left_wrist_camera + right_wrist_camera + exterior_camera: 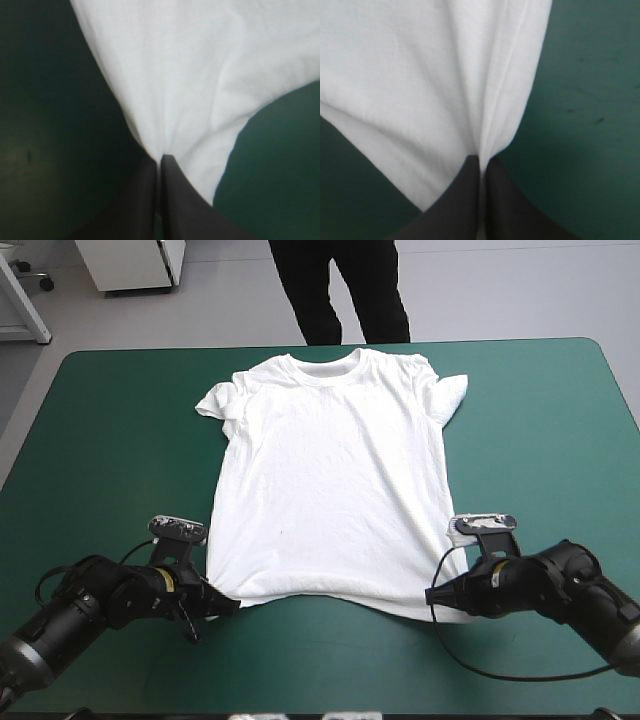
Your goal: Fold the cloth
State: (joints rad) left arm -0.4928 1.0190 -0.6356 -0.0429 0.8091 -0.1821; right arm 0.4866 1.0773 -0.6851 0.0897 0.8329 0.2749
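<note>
The white T-shirt (330, 470) lies spread flat on the teal-green cover, collar toward the far edge, hem toward the near edge. My left gripper (232, 605) pinches the hem's near left corner; in the left wrist view the black fingers (145, 200) meet on the T-shirt (210, 75), whose cloth puckers at their tips. My right gripper (432, 596) pinches the near right corner. In the right wrist view its gripper (480, 162) is all but shut on a ridge of the T-shirt (420, 75).
Bare teal-green cover (110, 440) lies on both sides of the shirt and along the near edge. The sleeves (450, 392) spread out near the far edge.
</note>
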